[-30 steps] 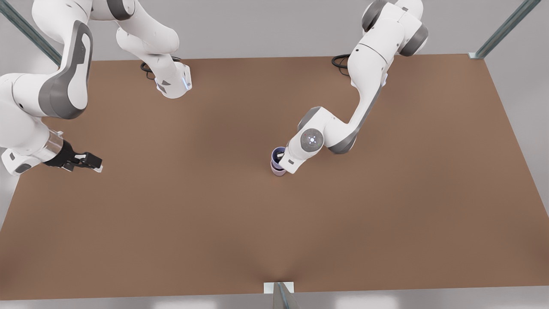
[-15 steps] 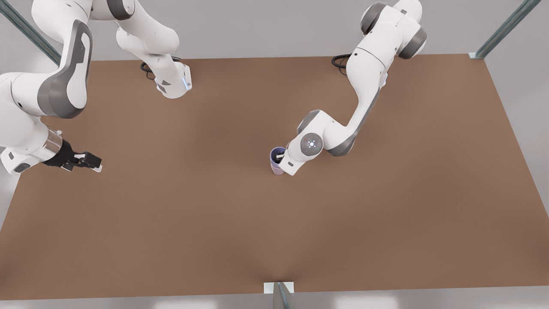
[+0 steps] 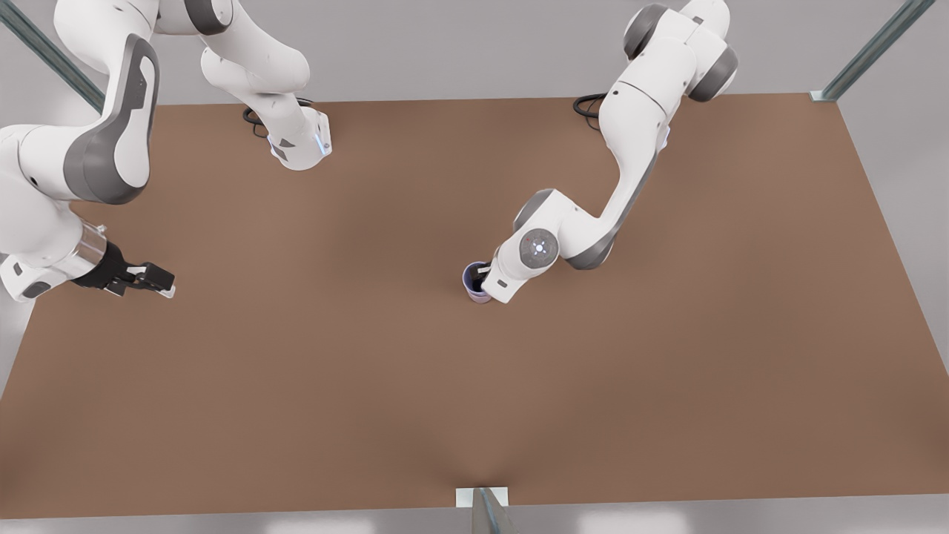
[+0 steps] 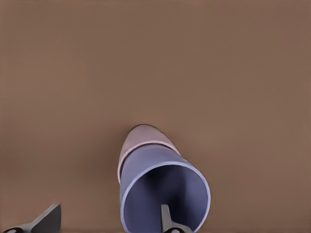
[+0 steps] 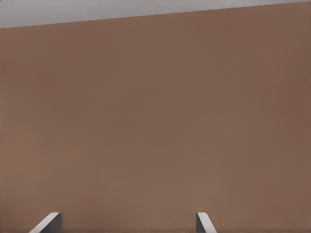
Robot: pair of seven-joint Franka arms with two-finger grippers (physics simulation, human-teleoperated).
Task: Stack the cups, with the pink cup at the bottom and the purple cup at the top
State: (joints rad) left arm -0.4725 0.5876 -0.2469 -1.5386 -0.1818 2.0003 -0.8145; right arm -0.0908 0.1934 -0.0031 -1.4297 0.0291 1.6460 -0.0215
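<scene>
Front view | brown tabletop | grey walls | metal struts

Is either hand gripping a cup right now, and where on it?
Nothing is held: the left hand is open, straddling the purple cup at its rim; the right hand waits open.

Brown matte tabletop, evenly lit; pale grey surround beyond; metal frame struts at corners.
</scene>
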